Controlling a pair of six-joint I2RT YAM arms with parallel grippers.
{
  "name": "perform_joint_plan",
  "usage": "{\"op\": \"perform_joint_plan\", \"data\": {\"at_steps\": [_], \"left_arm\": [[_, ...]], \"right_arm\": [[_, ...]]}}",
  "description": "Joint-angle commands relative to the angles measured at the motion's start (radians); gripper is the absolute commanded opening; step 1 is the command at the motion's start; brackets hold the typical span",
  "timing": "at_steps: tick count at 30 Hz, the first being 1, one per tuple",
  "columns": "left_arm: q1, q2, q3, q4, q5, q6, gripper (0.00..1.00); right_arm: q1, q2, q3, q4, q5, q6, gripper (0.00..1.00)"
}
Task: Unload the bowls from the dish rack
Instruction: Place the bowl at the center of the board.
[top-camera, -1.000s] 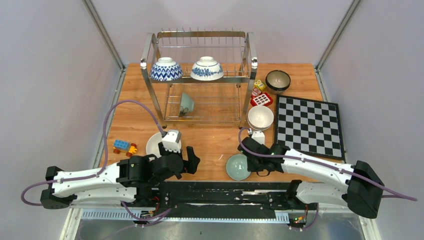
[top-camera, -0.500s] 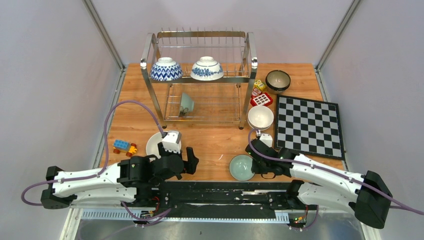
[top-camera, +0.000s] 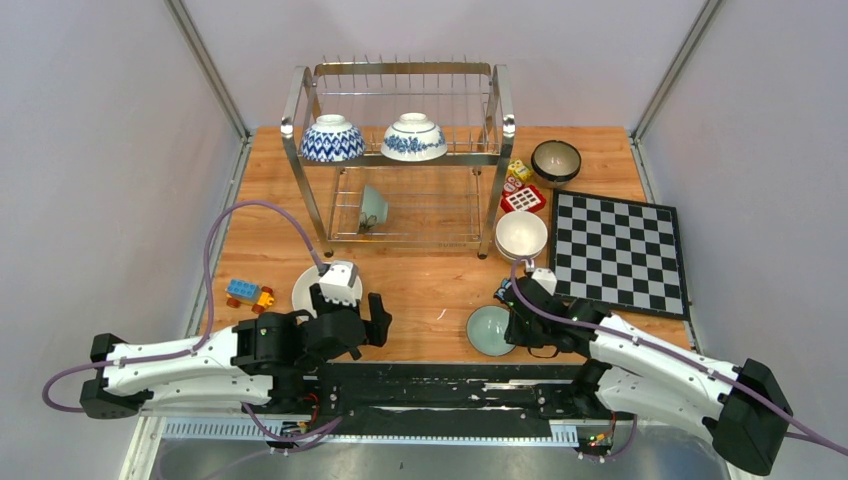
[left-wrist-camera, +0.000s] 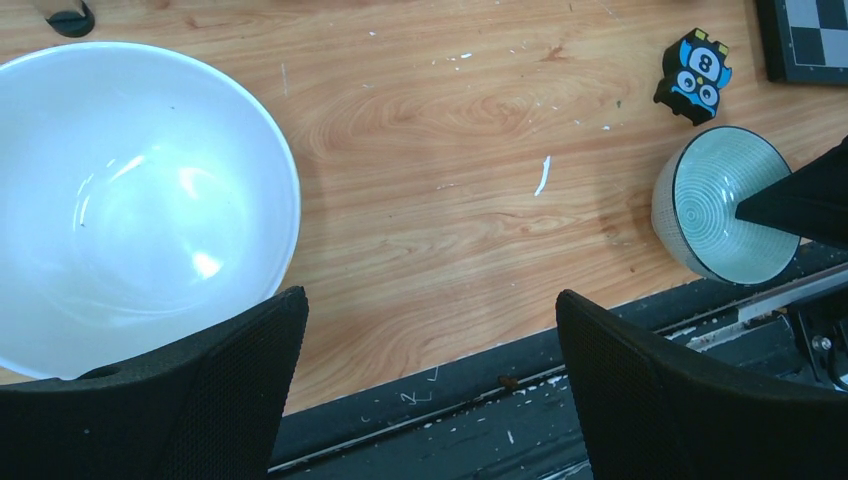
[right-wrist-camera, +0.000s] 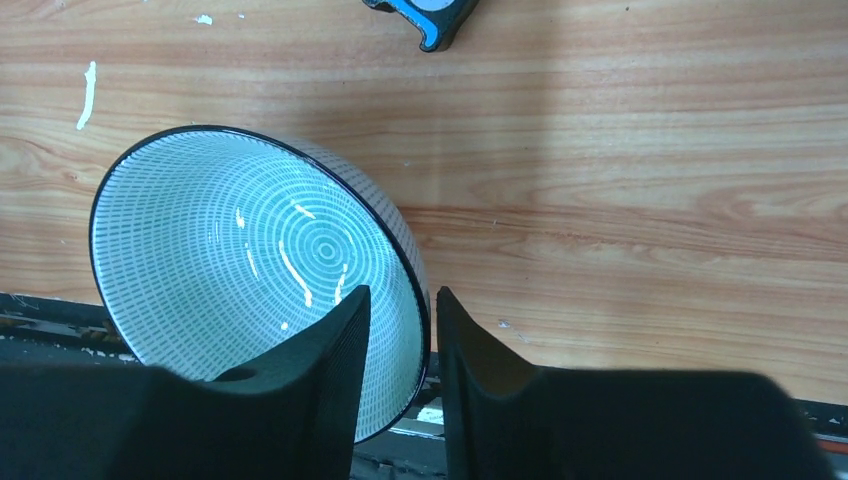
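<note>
The dish rack (top-camera: 497, 108) stands at the back. Two blue-and-white bowls (top-camera: 331, 139) (top-camera: 414, 137) sit upside down on its upper tier, and a pale green bowl (top-camera: 372, 208) leans on its side on the lower tier. Another pale green bowl (top-camera: 488, 331) (right-wrist-camera: 240, 260) (left-wrist-camera: 725, 195) rests on the table by the near edge. My right gripper (top-camera: 512, 325) (right-wrist-camera: 400, 295) straddles its right rim, slightly open, one finger inside and one outside. My left gripper (top-camera: 378, 318) (left-wrist-camera: 430, 300) is wide open and holds nothing, just right of a white bowl (top-camera: 306, 288) (left-wrist-camera: 130, 200).
A white bowl (top-camera: 521, 234) and a dark bowl (top-camera: 556, 160) stand right of the rack. A chessboard (top-camera: 620, 252) lies at the right. Toy blocks lie at the left (top-camera: 248, 293), by the rack's right leg (top-camera: 520, 185), and near the green bowl (left-wrist-camera: 697, 75).
The right arm carried the green bowl a little to the right along the near edge, and its jaws have parted from shut. The left arm barely moved.
</note>
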Motion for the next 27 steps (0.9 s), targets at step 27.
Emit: {"op": "perform_joint_plan", "data": {"at_steps": [27], "left_arm": [[0.241, -0.095, 0.05, 0.278, -0.043, 0.505, 1.0]], "right_arm": [[-0.014, -0.269, 0.145, 0.074, -0.07, -0.342, 0.66]]}}
